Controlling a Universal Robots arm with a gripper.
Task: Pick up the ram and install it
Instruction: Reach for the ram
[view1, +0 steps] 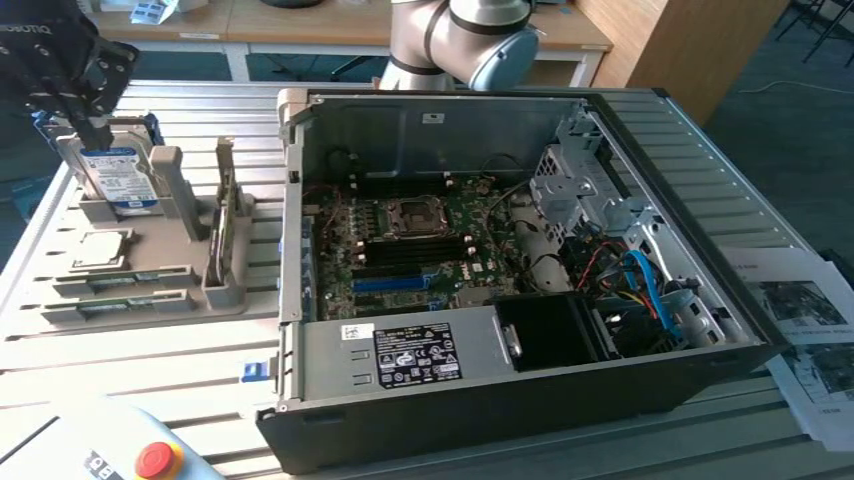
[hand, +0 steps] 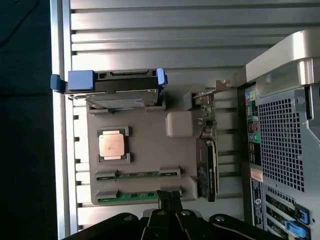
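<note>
Two green ram sticks lie on edge in slots of a grey holder (view1: 174, 240) (hand: 150, 145): one ram (view1: 127, 279) (hand: 137, 174) and a second ram (view1: 120, 303) (hand: 131, 196) beside it. My black gripper (view1: 91, 130) (hand: 170, 196) hangs well above the holder. In the exterior view it is over the far end, by the hard drive. Its fingers are shut with nothing between them. The open computer case (view1: 534, 380) lies to the exterior view's right of the holder. Its motherboard (view1: 400, 250) shows black and blue memory slots (view1: 400, 270).
The holder also carries a hard drive (view1: 120, 178) (hand: 120, 90) in a blue-tabbed bracket, a silver processor (view1: 100, 248) (hand: 111, 145) and an upright expansion card (view1: 230, 215) (hand: 207, 165). A red emergency button (view1: 158, 460) sits at the front. Papers (view1: 801, 310) lie right of the case.
</note>
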